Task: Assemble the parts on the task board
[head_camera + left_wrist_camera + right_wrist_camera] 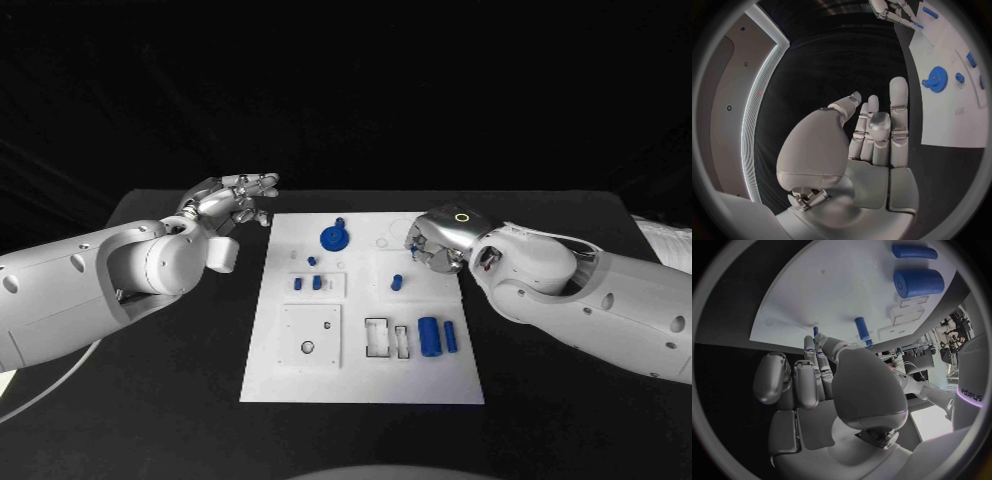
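Observation:
The white task board (361, 380) lies in the middle of the black table. On it are a blue gear (333, 238), small blue pegs (299, 284), a short blue peg (397, 283), a thick blue cylinder (428, 335) and a slim one (450, 336). My right hand (440, 240) hovers over the board's far right edge with its fingers curled in. In the right wrist view, thumb and fingertip pinch a small blue piece (815, 331). My left hand (231, 205) is raised beyond the board's far left corner, fingers (898, 100) close together and one bent, holding nothing.
The board has a square raised plate with a hole (310, 335) at its near left and rectangular slots (378, 338) beside the cylinders. Black table shows on both sides of the board and in front of it. Something pale lies at the table's right edge (666, 235).

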`<action>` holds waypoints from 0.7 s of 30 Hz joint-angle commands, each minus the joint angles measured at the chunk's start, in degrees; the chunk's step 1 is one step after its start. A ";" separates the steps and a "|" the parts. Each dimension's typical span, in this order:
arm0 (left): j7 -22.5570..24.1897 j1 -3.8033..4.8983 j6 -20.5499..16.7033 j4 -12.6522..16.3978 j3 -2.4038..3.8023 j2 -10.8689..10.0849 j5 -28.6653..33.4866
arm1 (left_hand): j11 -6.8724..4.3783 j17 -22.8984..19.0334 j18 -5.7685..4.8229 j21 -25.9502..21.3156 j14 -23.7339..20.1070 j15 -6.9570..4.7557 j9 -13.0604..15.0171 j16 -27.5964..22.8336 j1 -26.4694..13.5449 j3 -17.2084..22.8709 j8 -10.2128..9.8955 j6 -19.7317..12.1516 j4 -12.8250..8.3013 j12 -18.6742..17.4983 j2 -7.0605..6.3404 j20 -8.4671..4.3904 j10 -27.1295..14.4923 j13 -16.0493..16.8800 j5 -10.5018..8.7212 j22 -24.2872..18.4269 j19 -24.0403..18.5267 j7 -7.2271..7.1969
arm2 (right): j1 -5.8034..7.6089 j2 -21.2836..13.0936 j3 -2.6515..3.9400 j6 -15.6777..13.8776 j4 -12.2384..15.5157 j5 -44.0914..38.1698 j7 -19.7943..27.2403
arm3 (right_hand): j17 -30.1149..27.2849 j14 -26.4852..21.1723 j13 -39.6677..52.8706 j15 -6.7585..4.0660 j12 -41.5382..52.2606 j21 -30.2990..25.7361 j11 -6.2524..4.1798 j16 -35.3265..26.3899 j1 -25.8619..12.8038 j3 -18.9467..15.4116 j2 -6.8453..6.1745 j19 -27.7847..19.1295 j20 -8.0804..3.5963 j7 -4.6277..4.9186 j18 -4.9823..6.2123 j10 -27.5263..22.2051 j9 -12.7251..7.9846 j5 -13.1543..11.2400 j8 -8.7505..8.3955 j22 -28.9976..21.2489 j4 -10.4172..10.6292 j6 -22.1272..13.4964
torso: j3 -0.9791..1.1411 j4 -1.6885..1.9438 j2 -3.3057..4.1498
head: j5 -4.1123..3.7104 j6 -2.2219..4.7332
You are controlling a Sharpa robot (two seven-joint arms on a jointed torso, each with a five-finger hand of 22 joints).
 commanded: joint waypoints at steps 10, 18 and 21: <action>0.18 0.03 0.21 -0.17 0.03 -0.05 -0.45 | 0.12 -0.12 1.11 -0.39 -0.40 0.19 -0.05 -0.04 0.31 0.02 0.25 -0.62 -0.48 0.49 0.10 0.39 -0.65 0.09 0.12 -0.10 -0.04 0.07 | 0.01 -2.64 0.41 -2.61 4.98 0.75 -0.10 | -0.02 3.05 0.01 -0.06 0.39 0.28 -0.17 0.35 -0.89 0.24 -0.34 0.33 0.15 0.01 0.16 0.29 0.11 -0.16 0.22 0.03 -0.02 0.37 | -0.03 -0.09 -0.04 | 0.29 -0.15; 0.27 0.02 0.29 -0.26 0.03 0.15 -0.45 | 0.17 -0.06 1.10 -0.39 -0.40 0.23 -0.06 0.01 0.31 0.01 0.27 -0.74 -0.51 0.56 0.08 0.41 -0.81 0.09 0.13 -0.08 -0.04 0.11 | -0.02 -2.15 0.85 -3.36 9.82 0.76 0.41 | 0.10 3.06 0.01 -0.09 0.41 0.36 -0.22 0.46 -1.07 0.19 -0.61 0.37 0.14 -0.02 0.15 0.39 0.17 -0.18 0.27 0.16 -0.12 0.47 | -0.04 0.11 -0.01 | 1.51 -0.19; 0.28 0.02 0.25 -0.26 0.03 0.25 -0.49 | 0.18 -0.24 1.14 -0.65 -0.46 0.24 -0.06 -0.07 0.32 0.03 0.28 -0.79 -0.53 0.60 0.10 0.42 -0.88 0.09 0.13 -0.32 -0.12 0.13 | -0.10 -1.15 0.91 -3.26 11.03 0.38 0.59 | 0.14 3.07 0.01 -0.09 0.41 0.36 -0.22 0.49 -1.09 0.18 -0.64 0.37 0.14 -0.02 0.15 0.40 0.18 -0.18 0.28 0.15 -0.13 0.48 | -0.09 0.10 -0.05 | 2.36 -0.23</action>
